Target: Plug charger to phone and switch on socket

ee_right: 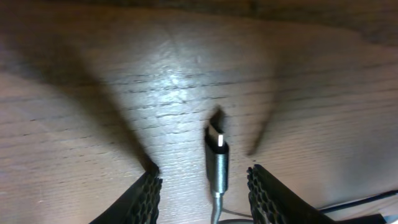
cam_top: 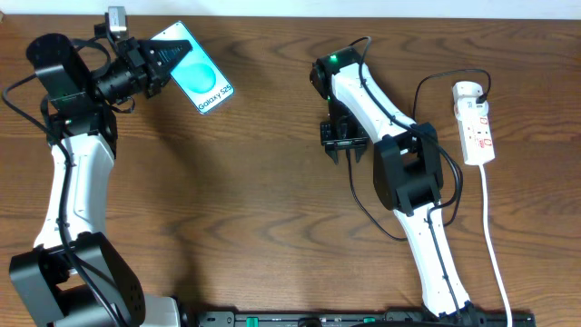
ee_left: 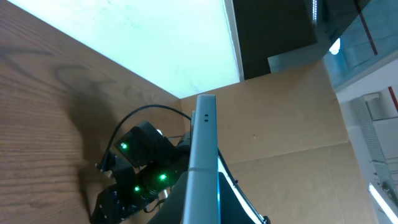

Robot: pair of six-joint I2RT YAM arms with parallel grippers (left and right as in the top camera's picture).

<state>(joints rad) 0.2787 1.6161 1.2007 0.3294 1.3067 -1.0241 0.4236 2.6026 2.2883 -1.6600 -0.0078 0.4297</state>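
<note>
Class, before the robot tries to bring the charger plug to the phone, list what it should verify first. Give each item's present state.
1. Left gripper jaws clamped on the small teal-screened rectangular smartphone: ok.
2. Smartphone's charging port in view: cannot tell.
3. Thin black charger cable's silver-tipped plug between the right gripper jaws: ok.
4. Right jaws closed on that plug: not ok; they stand apart from it on both sides.
5. Plug near the smartphone: not ok; they sit far apart across the table.
6. Switch state on the white elongated power strip: cannot tell.
</note>
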